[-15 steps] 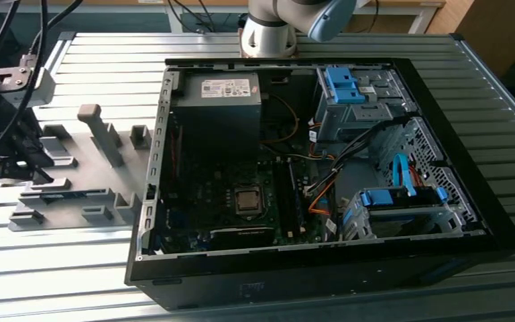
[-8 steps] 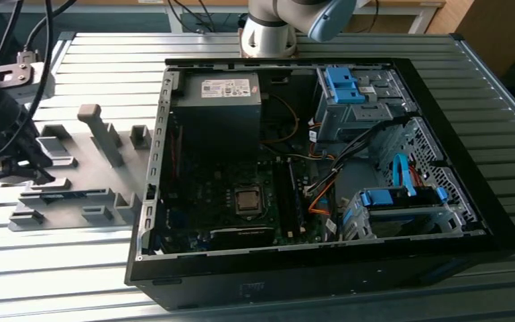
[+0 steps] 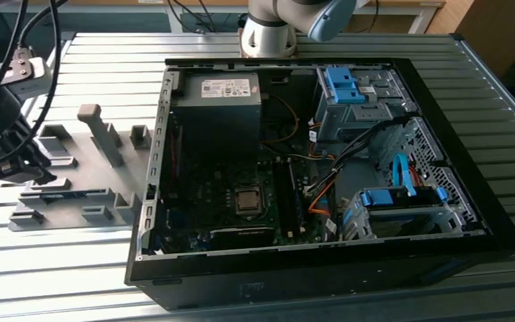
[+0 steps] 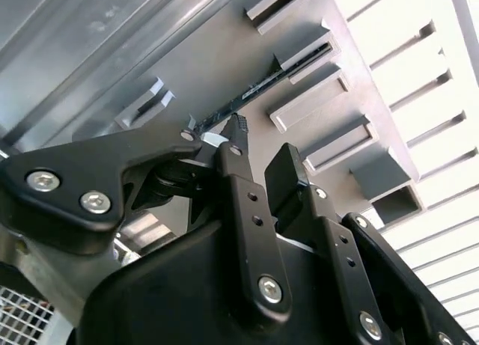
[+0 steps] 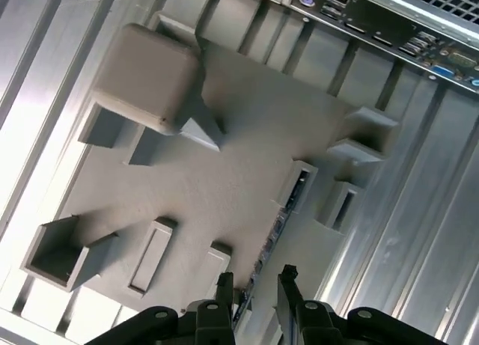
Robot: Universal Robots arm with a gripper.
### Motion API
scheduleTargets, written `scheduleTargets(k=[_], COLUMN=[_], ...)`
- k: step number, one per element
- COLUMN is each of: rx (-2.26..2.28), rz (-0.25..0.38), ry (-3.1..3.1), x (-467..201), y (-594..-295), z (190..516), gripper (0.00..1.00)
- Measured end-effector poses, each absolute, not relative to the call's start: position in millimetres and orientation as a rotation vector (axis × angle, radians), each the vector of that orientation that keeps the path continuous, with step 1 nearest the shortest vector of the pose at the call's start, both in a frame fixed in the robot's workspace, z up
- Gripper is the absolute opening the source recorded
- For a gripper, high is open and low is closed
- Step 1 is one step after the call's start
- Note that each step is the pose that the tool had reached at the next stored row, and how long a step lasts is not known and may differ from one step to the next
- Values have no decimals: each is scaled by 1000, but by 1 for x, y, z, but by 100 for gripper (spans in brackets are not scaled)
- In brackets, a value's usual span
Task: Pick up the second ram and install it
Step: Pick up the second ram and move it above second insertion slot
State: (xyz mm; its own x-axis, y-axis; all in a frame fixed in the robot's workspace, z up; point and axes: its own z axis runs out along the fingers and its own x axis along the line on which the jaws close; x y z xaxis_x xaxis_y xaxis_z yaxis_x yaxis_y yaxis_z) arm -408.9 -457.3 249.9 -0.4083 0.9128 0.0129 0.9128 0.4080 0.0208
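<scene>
The second ram [image 5: 278,224] stands on edge in a slot of the grey fixture plate [image 5: 217,180], a thin dark stick with a blue-green tint. In the second wrist view the second ram [image 4: 258,92] runs between two grey blocks. My gripper [image 5: 256,279] hangs just above one end of it, open, with a black finger on each side of the stick and a gap to each. In the second wrist view the gripper [image 4: 258,147] shows the same spread. In the exterior view the gripper [image 3: 35,176] is at the far left over the fixture plate [image 3: 78,161], near the ram [image 3: 61,196].
An open computer case [image 3: 311,168] lies to the exterior view's right of the fixture, with the motherboard's long black slots [image 3: 286,194], orange cables and blue drive bays inside. Tall grey fixture blocks [image 3: 105,134] stand near the gripper. Dark cables [image 3: 43,40] hang at the left. Everything rests on a ribbed metal table [image 3: 105,47].
</scene>
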Motion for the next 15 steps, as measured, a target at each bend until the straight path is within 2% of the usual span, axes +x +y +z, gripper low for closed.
scheduleTargets(k=[15], rx=[1338], rz=[38], ry=[2846], x=[-409], y=[-457], z=[249], gripper=[37])
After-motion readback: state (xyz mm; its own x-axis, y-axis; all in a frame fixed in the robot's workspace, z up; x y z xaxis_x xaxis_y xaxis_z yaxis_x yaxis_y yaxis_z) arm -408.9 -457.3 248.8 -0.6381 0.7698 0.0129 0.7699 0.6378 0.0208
